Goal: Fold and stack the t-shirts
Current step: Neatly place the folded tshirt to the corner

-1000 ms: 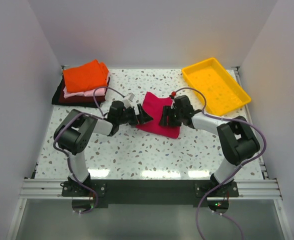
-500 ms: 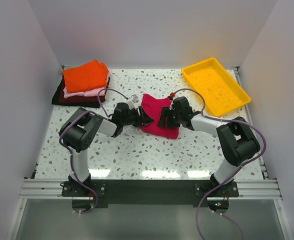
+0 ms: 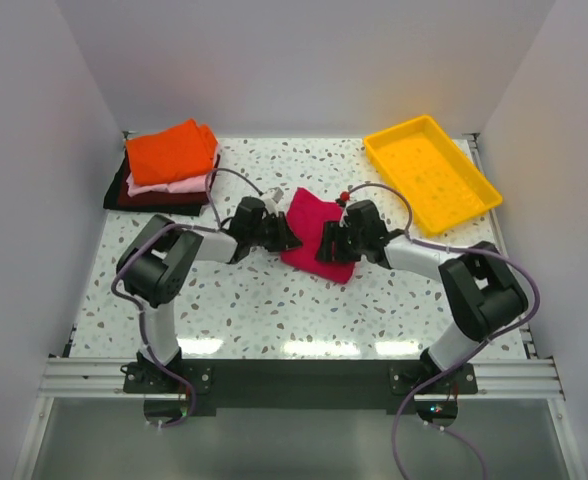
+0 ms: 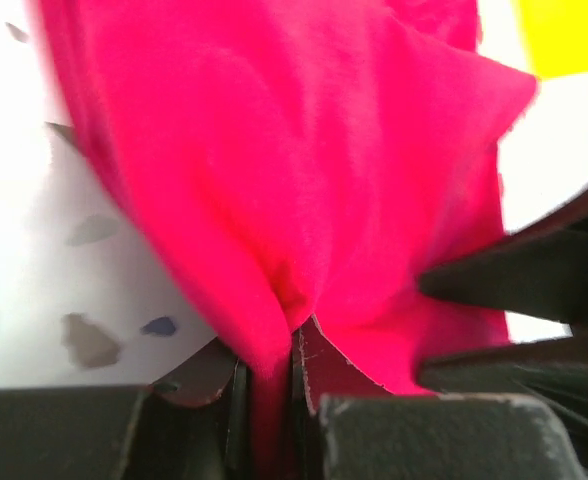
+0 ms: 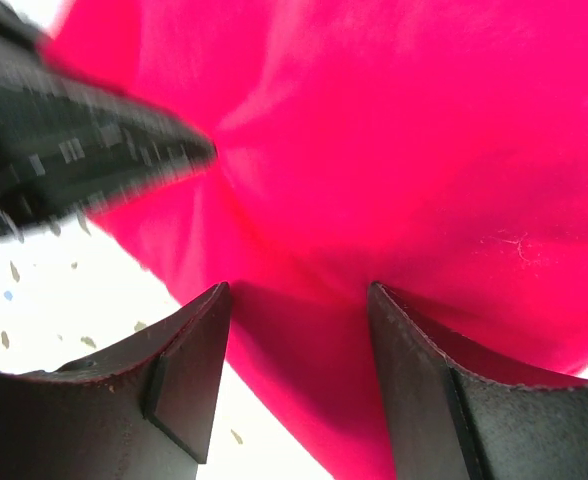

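White-walled booth, speckled table (image 3: 274,305), left jaws clenched on crimson t-shirt (image 3: 310,216), right jaws spread apart.

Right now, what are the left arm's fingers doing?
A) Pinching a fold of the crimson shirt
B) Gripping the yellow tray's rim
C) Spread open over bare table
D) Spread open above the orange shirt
A: in the left wrist view the left fingers are drawn together with a fold of the crimson shirt squeezed between them.
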Motion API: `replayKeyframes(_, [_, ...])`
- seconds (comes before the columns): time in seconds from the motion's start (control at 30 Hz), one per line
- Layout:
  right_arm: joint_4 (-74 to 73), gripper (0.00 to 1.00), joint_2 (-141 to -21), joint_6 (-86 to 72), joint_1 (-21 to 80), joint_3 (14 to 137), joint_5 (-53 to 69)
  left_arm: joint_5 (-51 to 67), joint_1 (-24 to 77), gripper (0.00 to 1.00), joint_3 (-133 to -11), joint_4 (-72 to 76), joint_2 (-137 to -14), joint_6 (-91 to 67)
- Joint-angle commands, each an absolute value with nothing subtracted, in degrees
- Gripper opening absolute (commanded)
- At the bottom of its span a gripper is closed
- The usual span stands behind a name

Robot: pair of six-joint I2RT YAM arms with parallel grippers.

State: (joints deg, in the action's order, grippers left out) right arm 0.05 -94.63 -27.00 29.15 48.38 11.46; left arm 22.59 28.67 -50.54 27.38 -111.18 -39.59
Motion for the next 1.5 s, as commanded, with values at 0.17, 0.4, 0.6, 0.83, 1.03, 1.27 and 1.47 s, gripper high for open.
replayKeyframes(0.17, [-13.27, 0.62, -85.18, -27.33, 30.23, 43.6, 10.55, 7.83, 26.37, 0.0, -62.13, -4.98, -101.26, -16.02])
replayKeyframes(0.4, [-15.55, 0.62, -81.39, -27.25, 30.23, 43.86, 10.2, 2.55, 26.19, 0.0, -64.16, -9.93, -95.45, -11.52])
replayKeyframes(0.6, [-16.43, 0.62, -79.98, -27.16, 30.23, 43.16, 9.67, 6.93, 25.05, 0.0, -67.06, -13.18, -96.15, -11.25])
replayKeyframes(0.83, [-16.0, 0.64, -77.08, -28.74, 30.23, 44.55, 8.26, 12.73, 25.84, 0.0, -56.1, -9.42, -90.8, -23.43])
replayKeyframes(1.03, [-16.26, 0.64, -75.85, -29.79, 30.93, 46.58, 8.7, 11.61, 29.96, 0.0, -41.15, -4.4, -84.12, -33.47])
replayKeyframes(1.27, [-15.04, 0.64, -72.16, -34.09, 36.03, 44.65, 7.03, 2.73, 37.96, 0.0, -32.27, -4.3, -73.93, -48.66])
replayKeyframes(1.47, [-11.09, 0.64, -68.38, -39.63, 42.88, 40.7, 5.45, -2.1, 43.06, 0.0, -28.83, -4.92, -67.42, -56.33])
